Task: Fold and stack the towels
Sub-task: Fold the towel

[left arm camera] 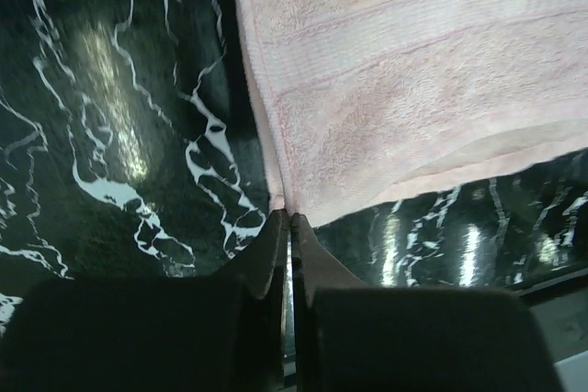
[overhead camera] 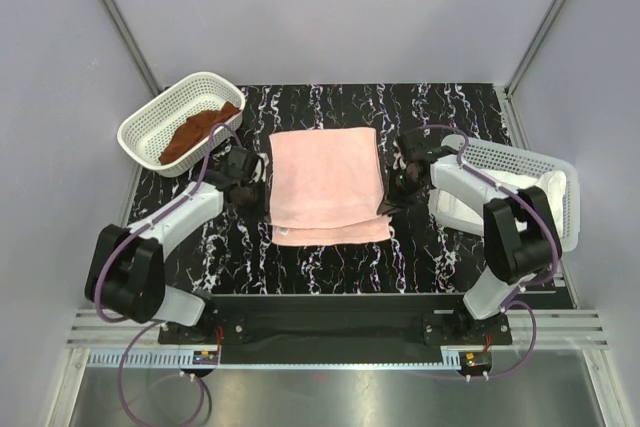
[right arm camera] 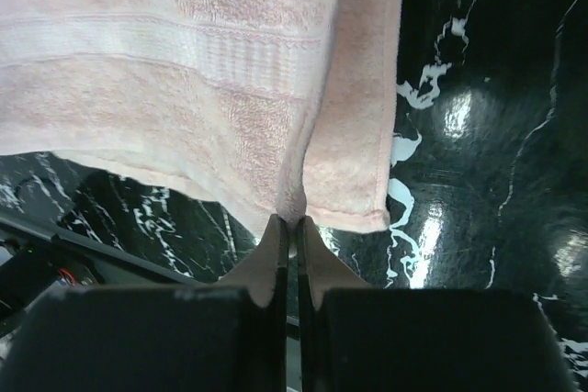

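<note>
Folds of the pale pink towel (overhead camera: 327, 182) lie flat at the middle of the worktop (overhead camera: 330, 269), where we see the left gripper (left arm camera: 289, 225) pinching a corner at its left side and the right gripper (right arm camera: 294, 225) pinching its right side. Outward, we find the rust-brown towel (overhead camera: 195, 135) in a white basket (overhead camera: 150, 117) at the far left corner and the cream-white towel (overhead camera: 553, 190) in a second basket (overhead camera: 500, 155) at the right edge.

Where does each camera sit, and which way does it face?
Top external: overhead, behind left arm and right arm, both showing, facing down at the black marbled table.
Left wrist: on its arm, facing the soft pale pink cloth towel; left tool shut on it.
Right wrist: likewise; right tool shut on the towel.
All share the towel.
</note>
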